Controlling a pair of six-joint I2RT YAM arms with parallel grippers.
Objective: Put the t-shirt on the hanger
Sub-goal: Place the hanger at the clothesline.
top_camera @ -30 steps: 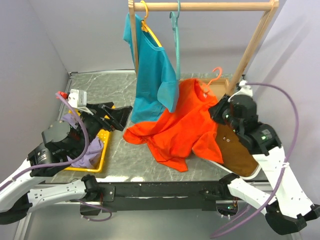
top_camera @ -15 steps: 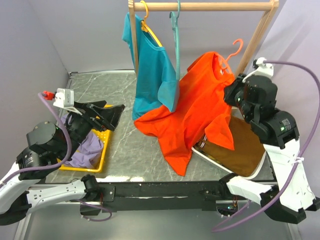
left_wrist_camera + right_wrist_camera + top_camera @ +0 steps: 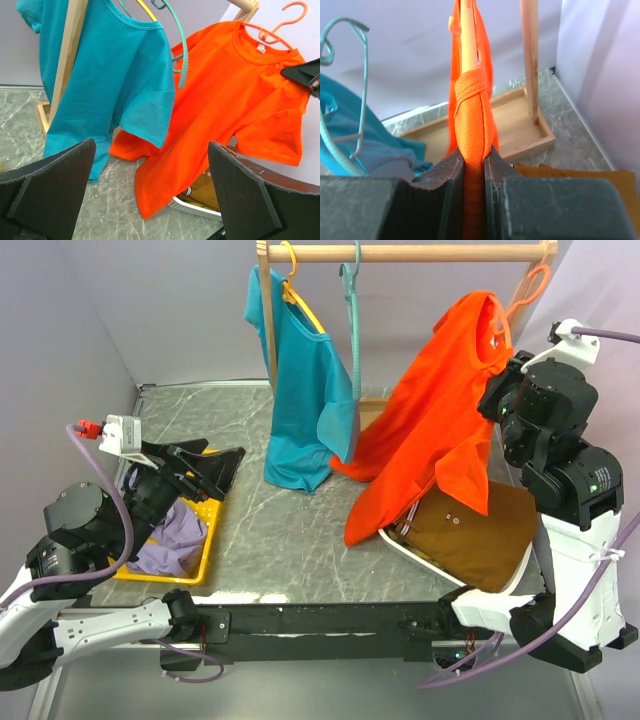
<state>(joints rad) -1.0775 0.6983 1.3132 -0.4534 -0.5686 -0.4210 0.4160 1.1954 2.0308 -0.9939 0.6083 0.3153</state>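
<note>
The orange-red t-shirt (image 3: 430, 430) hangs on the thin orange hanger (image 3: 530, 285), held up high at the right, just below the wooden rail (image 3: 400, 253). It also shows in the left wrist view (image 3: 235, 95), with the hanger's hook (image 3: 292, 10) above its collar. My right gripper (image 3: 505, 390) is shut on the shirt's shoulder over the hanger; in the right wrist view the cloth (image 3: 474, 115) is pinched between the jaws. My left gripper (image 3: 215, 470) is open and empty above the yellow tray, facing the rack.
A teal t-shirt (image 3: 300, 390) on a yellow hanger (image 3: 293, 285) and an empty teal hanger (image 3: 352, 300) hang on the rail. A white basket (image 3: 420, 550) holds brown cloth (image 3: 475, 535). A yellow tray (image 3: 205, 540) holds lilac cloth (image 3: 170, 540). The rack's post (image 3: 510, 330) stands at the right.
My right gripper has lifted the t-shirt and hanger from the table up and to the right, close to the rail. My left arm has drawn back a little.
</note>
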